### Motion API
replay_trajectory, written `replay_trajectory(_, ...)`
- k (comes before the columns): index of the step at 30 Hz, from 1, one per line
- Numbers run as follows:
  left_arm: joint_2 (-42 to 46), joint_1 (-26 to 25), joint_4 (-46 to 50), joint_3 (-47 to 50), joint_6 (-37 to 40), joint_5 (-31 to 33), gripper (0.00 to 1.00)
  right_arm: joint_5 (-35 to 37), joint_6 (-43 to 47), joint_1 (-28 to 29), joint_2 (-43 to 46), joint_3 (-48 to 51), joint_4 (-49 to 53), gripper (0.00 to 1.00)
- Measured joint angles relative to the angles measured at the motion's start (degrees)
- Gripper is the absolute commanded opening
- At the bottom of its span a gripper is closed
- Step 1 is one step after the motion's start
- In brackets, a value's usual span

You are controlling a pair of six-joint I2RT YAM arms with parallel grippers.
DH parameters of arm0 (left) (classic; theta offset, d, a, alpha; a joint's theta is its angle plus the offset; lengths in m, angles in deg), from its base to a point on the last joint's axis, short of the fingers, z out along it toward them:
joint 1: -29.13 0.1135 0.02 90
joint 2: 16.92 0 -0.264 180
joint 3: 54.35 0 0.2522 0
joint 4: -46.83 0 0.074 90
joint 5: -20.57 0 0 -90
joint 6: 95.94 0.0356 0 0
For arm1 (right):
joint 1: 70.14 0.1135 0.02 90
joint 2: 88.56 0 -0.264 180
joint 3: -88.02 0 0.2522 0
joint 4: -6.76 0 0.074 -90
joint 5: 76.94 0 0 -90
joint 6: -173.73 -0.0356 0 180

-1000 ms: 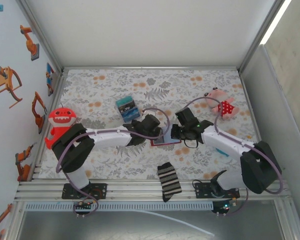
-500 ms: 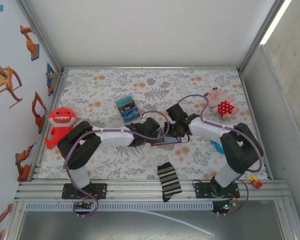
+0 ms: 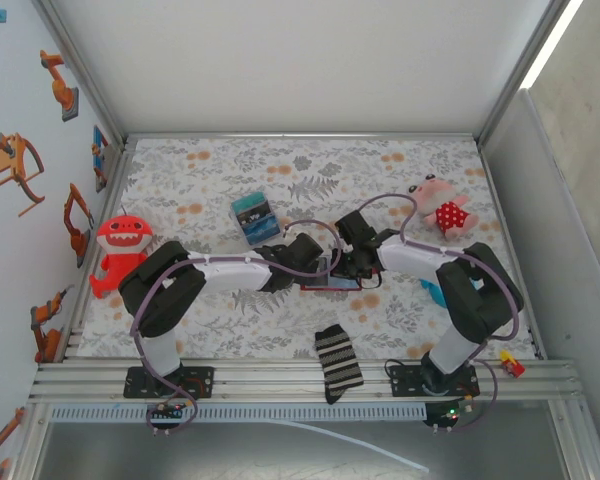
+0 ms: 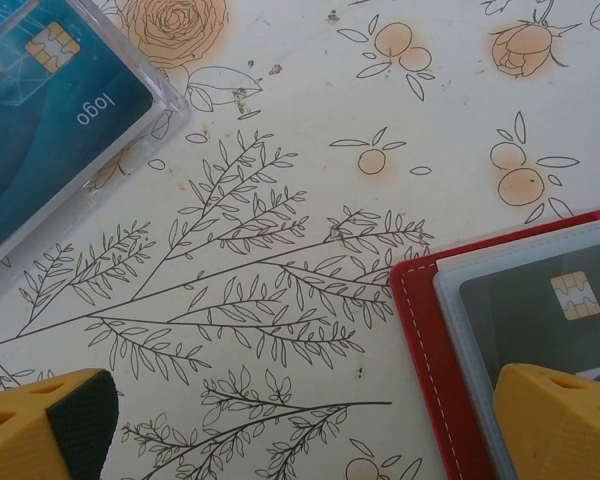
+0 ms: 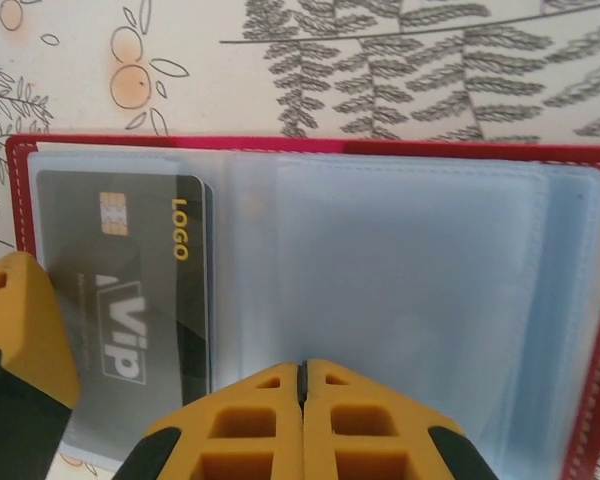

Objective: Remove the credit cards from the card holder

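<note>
The card holder [image 3: 330, 283], a dark-red wallet, lies open and flat on the floral mat between both grippers. In the right wrist view its blue-grey clear pockets [image 5: 410, 290] face up, and a dark grey credit card [image 5: 130, 290] with a chip and yellow "LOGO" sits in the left pocket. My right gripper [image 5: 302, 385] is shut, its tips together low over the middle pockets. My left gripper [image 4: 305, 430] is open; its right finger [image 4: 560, 420] rests on the wallet's corner over the card [image 4: 570, 300], and its left finger [image 4: 50, 425] is over bare mat.
A clear boxy case with a teal card face [image 4: 40, 130] lies just beyond the left gripper, seen from above as a teal striped box [image 3: 253, 217]. A red shark toy [image 3: 120, 245], a pink plush [image 3: 442, 208] and a striped sock [image 3: 337, 362] surround the work area.
The right arm folded in and its gripper came down onto the open wallet. The left gripper stayed at the wallet's left edge.
</note>
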Motion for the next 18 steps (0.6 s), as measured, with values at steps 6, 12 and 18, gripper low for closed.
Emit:
replay_trajectory(6, 0.0, 0.0, 0.6, 0.0, -0.4, 0.5, 0.97, 0.0, 0.5, -1.8, 3.7, 3.2, 0.4, 0.03)
replay_trajectory(12, 0.0, 0.0, 0.9, 0.0, -1.0, 0.6, 0.97, 0.0, 0.6, -2.5, 5.8, 5.7, 0.4, 0.03)
replay_trajectory(18, 0.2, 0.0, 1.4, 0.0, -2.0, 0.6, 0.97, -0.2, 1.1, -2.5, 5.8, 6.7, -0.2, 0.03)
